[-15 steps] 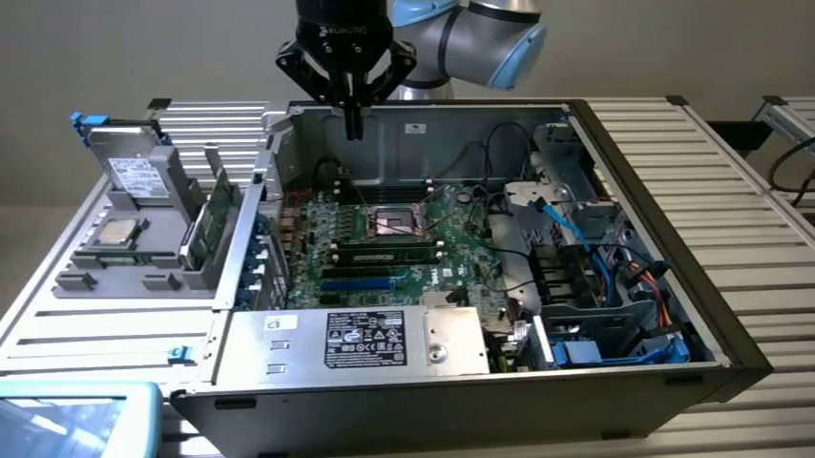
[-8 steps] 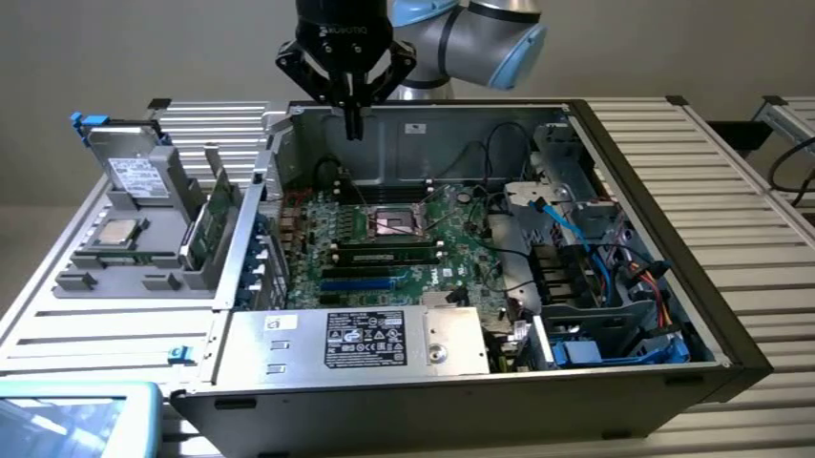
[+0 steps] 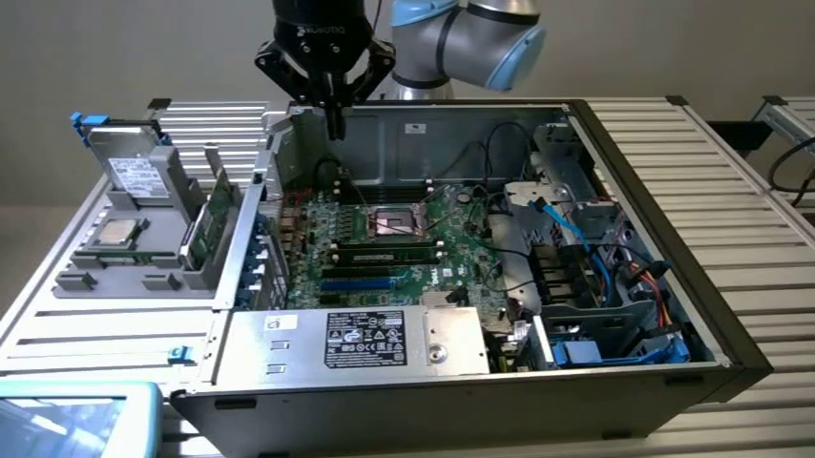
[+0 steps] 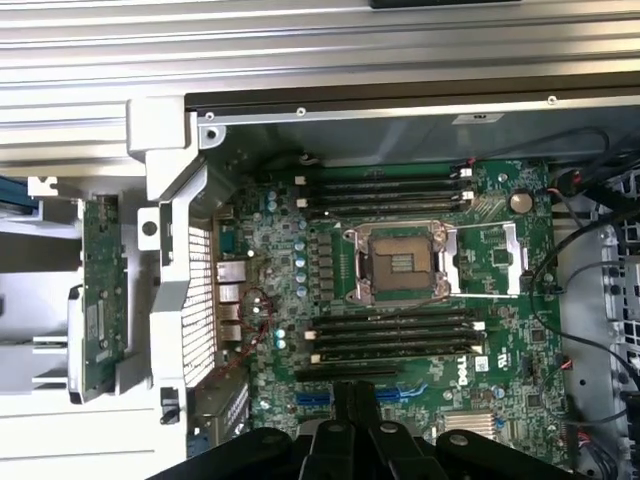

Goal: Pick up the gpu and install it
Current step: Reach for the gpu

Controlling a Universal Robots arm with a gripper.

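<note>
Claw [image 3: 334, 126] is shut and holds nothing. Gpu [image 3: 210, 224] stands on edge in the grey rack [image 3: 128, 262] on the tabletop [image 3: 713, 143], just beside the computer case [image 3: 446, 401], untouched.

Risk: the card is thin, upright and close to the case wall, so an off-centre approach could tip it or clip the wall.

Arm hangs vertical, claw pointing down above the motherboard [image 3: 471, 250], near the far wall.

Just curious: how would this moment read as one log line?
end effector: shut, empty, over open computer case | gpu: standing in grey holder beside case | install: not done
</note>
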